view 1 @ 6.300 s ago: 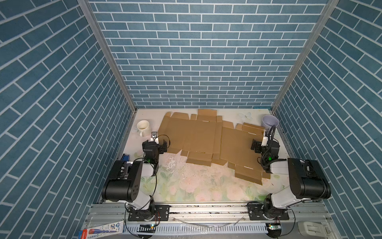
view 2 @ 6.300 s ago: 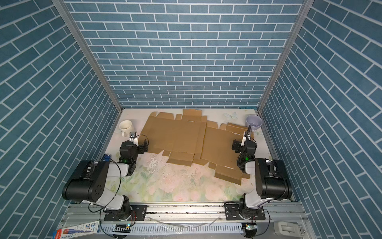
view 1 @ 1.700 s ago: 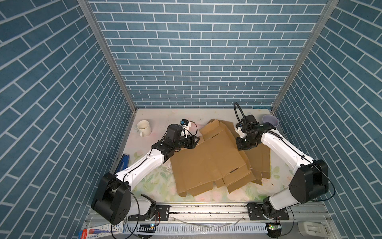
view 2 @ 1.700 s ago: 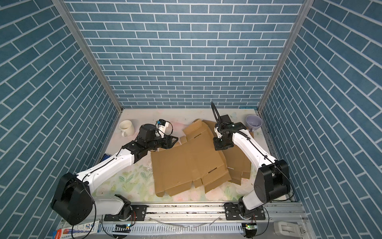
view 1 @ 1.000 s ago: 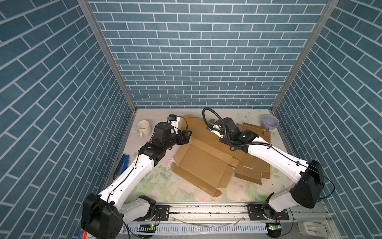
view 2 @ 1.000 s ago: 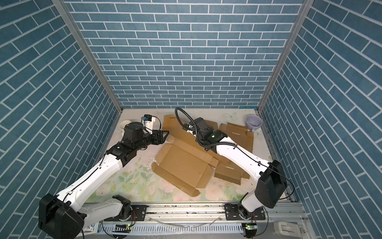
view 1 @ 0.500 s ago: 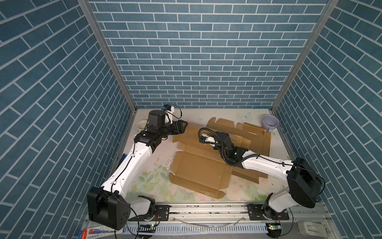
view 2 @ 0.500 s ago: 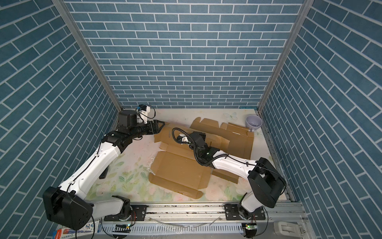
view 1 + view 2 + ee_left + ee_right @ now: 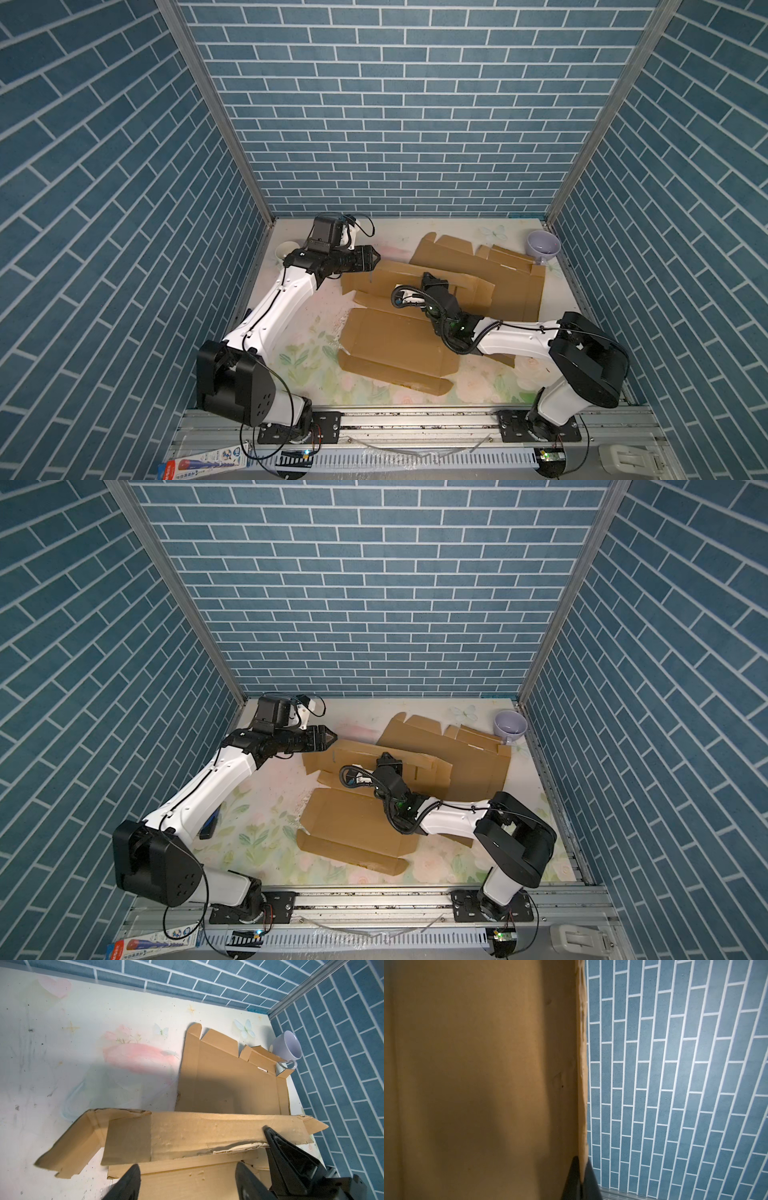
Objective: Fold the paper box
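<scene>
The paper box point(image 9: 390, 345) is brown cardboard, half formed, in the middle of the table in both top views. Its base lies flat and a long back wall point(image 9: 365, 752) stands up from it. My right gripper point(image 9: 428, 277) is shut on the wall's top edge point(image 9: 582, 1084); its closed fingertips point(image 9: 581, 1169) pinch the card. It also shows as a black wedge point(image 9: 286, 1157) on the wall. My left gripper point(image 9: 376, 259) hovers at the wall's back left end. Its fingers point(image 9: 133, 1180) stand wide apart over the card point(image 9: 197, 1132), holding nothing.
A second flat cardboard sheet point(image 9: 503, 270) lies at the back right, touching a lilac cup point(image 9: 543, 249) in the corner. A white cup point(image 9: 286, 249) sits at the back left behind my left arm. Blue brick walls close three sides.
Over the last second the box slid toward the front and its back wall came upright. My left gripper swung toward the back; its jaws narrowed slightly.
</scene>
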You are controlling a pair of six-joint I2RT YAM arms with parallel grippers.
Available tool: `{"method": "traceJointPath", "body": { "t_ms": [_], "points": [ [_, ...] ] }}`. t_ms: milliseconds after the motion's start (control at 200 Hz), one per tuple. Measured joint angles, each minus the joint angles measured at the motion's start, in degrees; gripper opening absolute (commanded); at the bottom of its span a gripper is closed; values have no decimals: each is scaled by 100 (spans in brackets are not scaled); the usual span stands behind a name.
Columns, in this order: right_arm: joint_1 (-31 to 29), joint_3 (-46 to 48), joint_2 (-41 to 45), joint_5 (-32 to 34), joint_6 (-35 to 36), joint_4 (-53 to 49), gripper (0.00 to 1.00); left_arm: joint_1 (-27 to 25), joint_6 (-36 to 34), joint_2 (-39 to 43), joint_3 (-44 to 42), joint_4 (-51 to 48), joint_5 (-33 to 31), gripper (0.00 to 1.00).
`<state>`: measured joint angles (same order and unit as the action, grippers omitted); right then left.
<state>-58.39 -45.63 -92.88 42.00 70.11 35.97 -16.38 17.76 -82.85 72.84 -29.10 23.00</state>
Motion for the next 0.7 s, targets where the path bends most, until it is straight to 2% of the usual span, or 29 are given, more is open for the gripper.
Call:
{"method": "traceJointPath", "body": {
  "t_ms": [275, 520, 700],
  "points": [
    [-249, 7, -79, 162, 85, 354, 0, 0, -157, -186, 57, -168, -105, 69],
    [-275, 7, -107, 199, 72, 350, 0, 0, -205, -369, 87, -236, -365, 69],
    [-280, 33, -107, 201, 68, 352, 0, 0, -120, -413, -42, -101, -308, 67]
  ]
}}
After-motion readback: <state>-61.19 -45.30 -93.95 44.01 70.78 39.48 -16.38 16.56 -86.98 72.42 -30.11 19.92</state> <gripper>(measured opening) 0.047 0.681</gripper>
